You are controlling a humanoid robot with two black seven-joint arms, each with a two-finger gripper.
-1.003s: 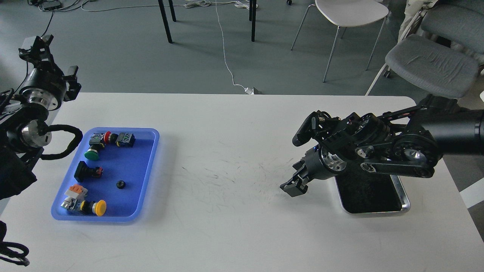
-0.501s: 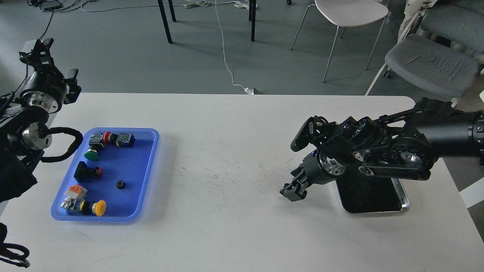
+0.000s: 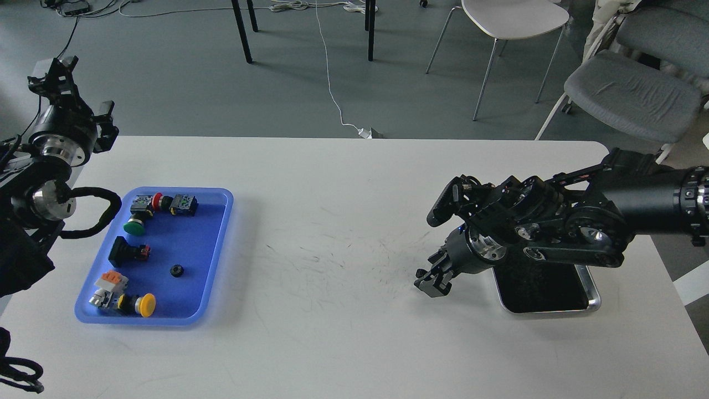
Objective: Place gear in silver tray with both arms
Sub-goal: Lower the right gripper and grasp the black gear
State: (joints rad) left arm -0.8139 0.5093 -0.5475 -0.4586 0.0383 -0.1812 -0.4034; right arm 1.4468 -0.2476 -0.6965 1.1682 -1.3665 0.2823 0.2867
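At about four o'clock on the tabletop [image 3: 343, 183], the right gripper [image 3: 433, 280] has drifted slightly back toward the silver tray [image 3: 594, 299] over the last second, its wrist pulling in over the tray's left edge while the tip hangs low just left of the rim. Its fingers look close together, but they are dark and seen nearly end-on, so I cannot tell whether they are parted or whether anything sits between them. The tray's visible base looks bare. The gear [image 3: 176, 271], a small black piece, lies at the right gripper's fingertips, left of the silver tray. The left gripper [image 3: 54, 75] is raised at ten o'clock, well above and behind the blue tray, hardly moved; its fingers are too small to read. By my judgement the pick-up is under way, with the right gripper down at the gear.
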